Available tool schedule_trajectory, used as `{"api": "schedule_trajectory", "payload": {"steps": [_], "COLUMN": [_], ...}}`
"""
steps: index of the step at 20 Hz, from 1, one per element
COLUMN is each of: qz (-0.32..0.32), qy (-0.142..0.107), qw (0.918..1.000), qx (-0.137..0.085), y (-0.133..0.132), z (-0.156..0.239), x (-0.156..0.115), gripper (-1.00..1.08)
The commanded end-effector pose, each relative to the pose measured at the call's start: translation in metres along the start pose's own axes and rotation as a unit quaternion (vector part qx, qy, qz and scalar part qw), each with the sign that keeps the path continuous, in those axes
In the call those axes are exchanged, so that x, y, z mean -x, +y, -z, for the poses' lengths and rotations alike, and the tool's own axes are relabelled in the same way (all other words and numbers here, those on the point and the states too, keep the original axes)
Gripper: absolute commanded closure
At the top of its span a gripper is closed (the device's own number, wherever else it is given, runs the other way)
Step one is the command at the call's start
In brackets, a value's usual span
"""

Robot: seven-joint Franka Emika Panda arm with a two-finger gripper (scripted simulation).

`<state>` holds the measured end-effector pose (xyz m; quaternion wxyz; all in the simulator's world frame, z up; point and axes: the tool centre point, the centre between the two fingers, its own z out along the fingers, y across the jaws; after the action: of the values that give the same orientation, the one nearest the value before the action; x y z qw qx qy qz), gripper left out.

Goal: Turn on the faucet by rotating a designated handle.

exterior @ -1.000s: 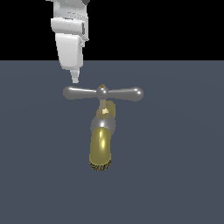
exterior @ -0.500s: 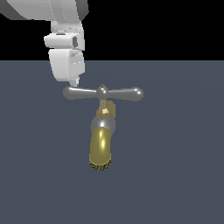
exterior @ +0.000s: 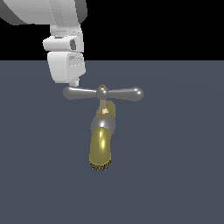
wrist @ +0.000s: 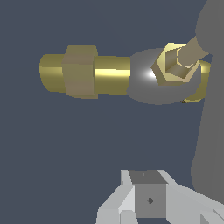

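Look first at the faucet (exterior: 101, 140) in the exterior view. Its spout is shiny gold and bends toward you like a fat tube. The mouth at the near end is dark and ribbed, like a little brush. Just behind the mouth end, higher on the spout, a smooth silver collar wraps around it. A thin gold stem goes up from the collar.

On top of that stem sits the handle (exterior: 103, 93). It is a slim, glossy silver-grey bar lying flat across the faucet. It has two arms that get thicker toward round knobs, and a small ball in the middle joins them.

The white, boxy hand (exterior: 75, 82) hangs over the handle's knob on the exterior view's left. Its tip is right at that knob. You cannot tell if the fingers are spread or pressed together.

In the wrist view you see the gold faucet pipe (wrist: 87, 72) with a six-sided nut, a silver ball, and the blurry grey handle (wrist: 210, 100) beside the hand's white blocks (wrist: 148, 201).

Behind it all is the flat, dull blue-grey counter (exterior: 175, 166).
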<state>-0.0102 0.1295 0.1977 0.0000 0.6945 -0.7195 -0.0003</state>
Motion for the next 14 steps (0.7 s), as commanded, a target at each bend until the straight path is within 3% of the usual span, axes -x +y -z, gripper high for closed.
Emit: {"api": "schedule_trajectory", "payload": {"steps": [1, 14], "qz": [0.000, 0.000], "qy": [0.000, 0.000], "qw": [1.0000, 1.0000], "qx": [0.000, 0.000], "y": [0.003, 0.037], "z": [0.000, 0.000], "x": [0.000, 0.004], "gripper": [1.08, 1.08]}}
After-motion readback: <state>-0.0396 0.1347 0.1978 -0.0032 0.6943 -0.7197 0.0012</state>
